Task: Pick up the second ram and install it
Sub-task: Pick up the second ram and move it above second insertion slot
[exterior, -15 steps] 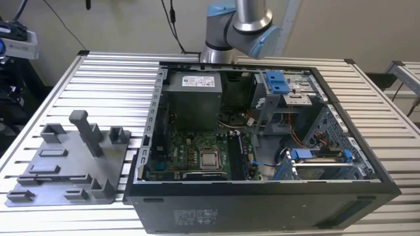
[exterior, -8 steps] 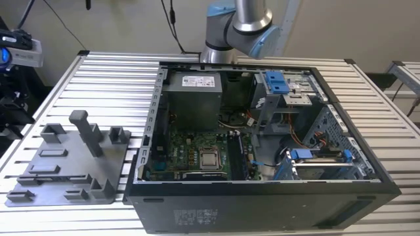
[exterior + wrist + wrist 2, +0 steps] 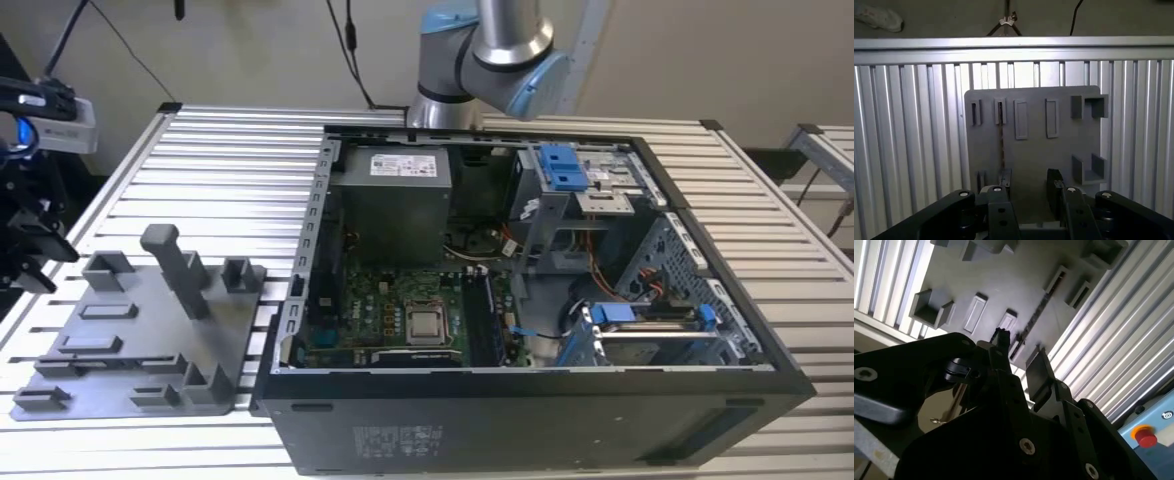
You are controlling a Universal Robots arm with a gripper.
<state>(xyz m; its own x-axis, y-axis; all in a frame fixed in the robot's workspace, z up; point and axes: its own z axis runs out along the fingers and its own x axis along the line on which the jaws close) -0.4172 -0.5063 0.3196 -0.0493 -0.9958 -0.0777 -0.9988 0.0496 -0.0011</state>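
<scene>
One slatted table point(image 3: 774, 200) is carrying one open computer case point(image 3: 534, 420) and one grey holder tray point(image 3: 1034, 150). One arm point(image 3: 487, 50) is poising its gripper point(image 3: 1029, 179) over the tray, two fingers point(image 3: 1054, 181) spread apart and grasping nothing. One second ram point(image 3: 1002, 142) is standing on edge in a tray slot, near the fingers.

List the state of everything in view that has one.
Ram: standing on edge in a slot of the tray, not gripped.
Gripper: jaws open, holding nothing, above the tray.
Case: lying on its side, open, board exposed.
</scene>
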